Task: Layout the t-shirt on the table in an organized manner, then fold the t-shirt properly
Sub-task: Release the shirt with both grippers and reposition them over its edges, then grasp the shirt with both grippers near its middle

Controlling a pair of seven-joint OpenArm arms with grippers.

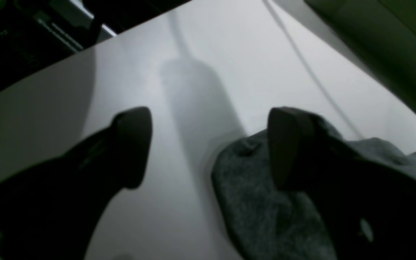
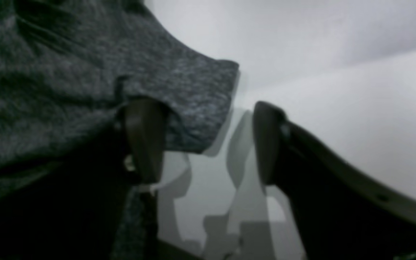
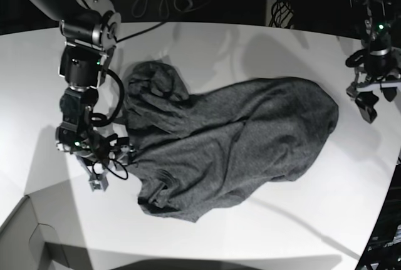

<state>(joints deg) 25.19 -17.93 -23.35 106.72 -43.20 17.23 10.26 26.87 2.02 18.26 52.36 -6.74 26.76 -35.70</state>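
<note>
Lying crumpled across the middle of the white table (image 3: 207,245), the dark heather-grey t-shirt (image 3: 232,138) runs with its long axis roughly from the base view's left to its right, a bunched lump at the upper left end and a rounded edge at the right end. Nothing of it is spread flat yet, so I judge the laying-out step barely begun.

The right gripper (image 2: 208,144) sits low at the shirt's left edge, and it is plainly the nearer of the two. In the right wrist view its fingers stand apart: one finger (image 2: 144,137) is tucked just under or against a hemmed flap of cloth, the other is over bare table, well clear of the fabric. The corner of the flap reaches into the gap between the fingers, but nothing is pinched. Whether the tucked finger truly touches the cloth I cannot tell for sure.

The left gripper (image 1: 208,144) hangs beyond the shirt's right end, apart from it in the base view. Its fingers are spread wide, with bare table between them and a fold of grey cloth showing beside one finger.

For a grasp, the right gripper would need to close on the flap between its fingers.
</note>
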